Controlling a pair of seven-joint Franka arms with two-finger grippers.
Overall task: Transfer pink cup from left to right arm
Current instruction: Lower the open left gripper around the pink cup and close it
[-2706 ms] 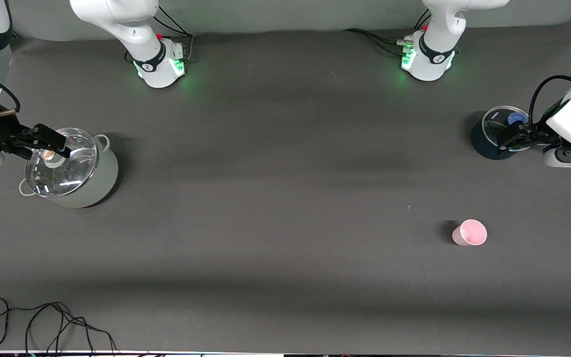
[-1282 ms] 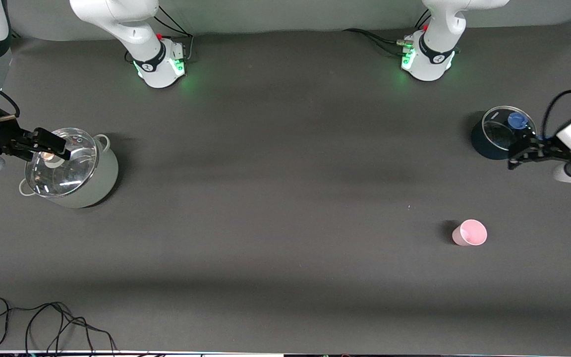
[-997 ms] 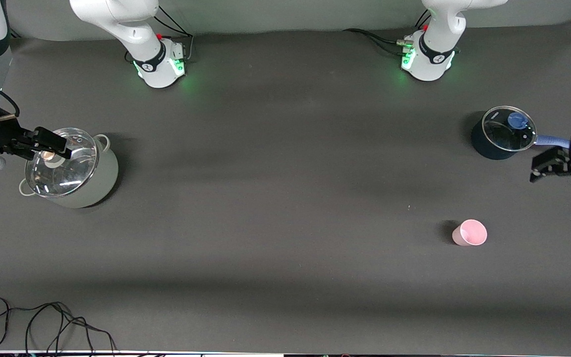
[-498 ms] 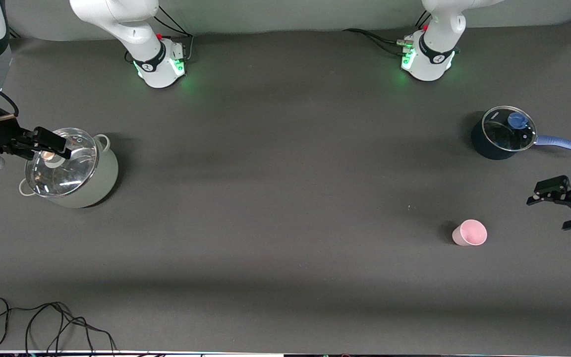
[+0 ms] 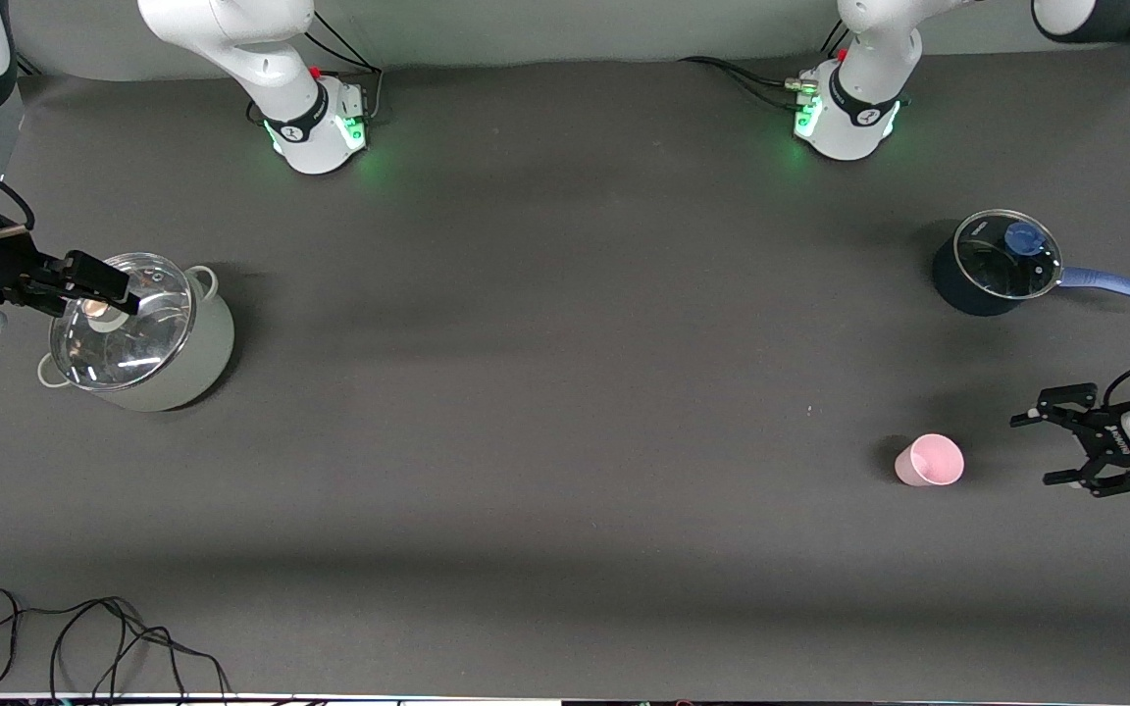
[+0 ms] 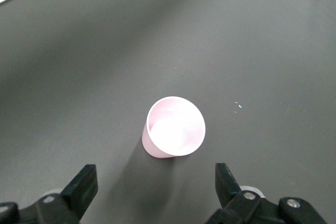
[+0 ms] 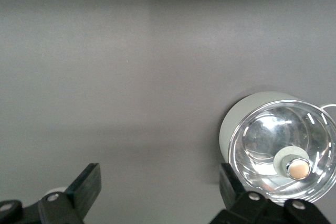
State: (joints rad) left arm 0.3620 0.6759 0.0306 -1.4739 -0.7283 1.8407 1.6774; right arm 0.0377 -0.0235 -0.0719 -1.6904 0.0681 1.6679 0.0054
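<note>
Cup (image 5: 930, 461) stands upright on the counter (image 5: 565, 392), lower right of frame; we see the left gripper (image 5: 1055, 449) beside it, fingers spread, and the right gripper (image 5: 94, 279), fingers spread, waiting over the pot (image 5: 138, 333).

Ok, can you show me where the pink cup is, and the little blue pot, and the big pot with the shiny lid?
pink cup (image 5: 929, 461), front view, on its open rim.
blue pot (image 5: 957, 286), front view, on its dark side wall.
big pot (image 5: 202, 353), front view, on its pale side wall.
</note>
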